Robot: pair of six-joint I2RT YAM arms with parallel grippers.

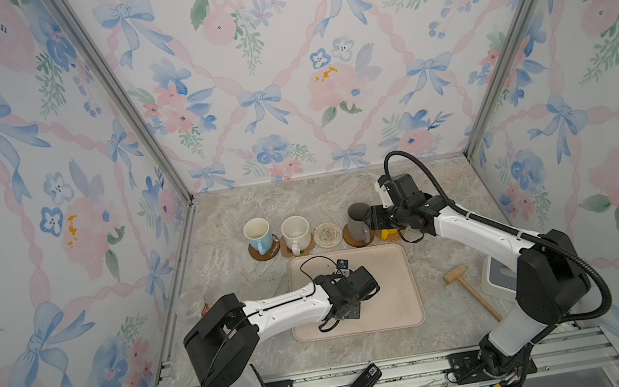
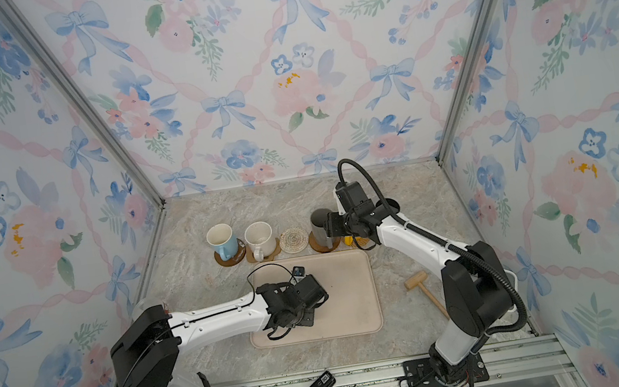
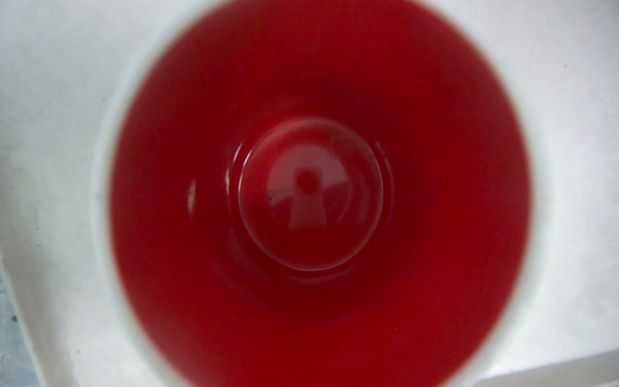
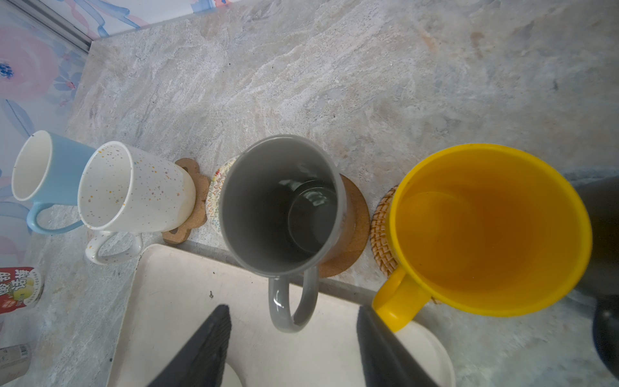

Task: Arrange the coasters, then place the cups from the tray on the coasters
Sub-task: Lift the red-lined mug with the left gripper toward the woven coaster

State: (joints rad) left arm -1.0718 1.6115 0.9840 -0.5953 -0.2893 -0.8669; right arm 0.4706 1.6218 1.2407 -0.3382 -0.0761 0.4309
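Right gripper (image 4: 292, 310) spread astride the handle of the grey mug (image 4: 281, 201)
That mug's on the brown disc coaster (image 4: 358, 228); left gripper (image 1: 348, 276) over the red-lined mug (image 3: 311, 194) on the tray (image 1: 397, 307), jaws hidden, can't tell.

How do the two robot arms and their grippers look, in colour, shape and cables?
Both the left arm and the right arm have white shells with black joints. A thick ribbed black hose runs along the right arm; a thin black cable loops by the left wrist. The right gripper has black, wedge-shaped fingers.
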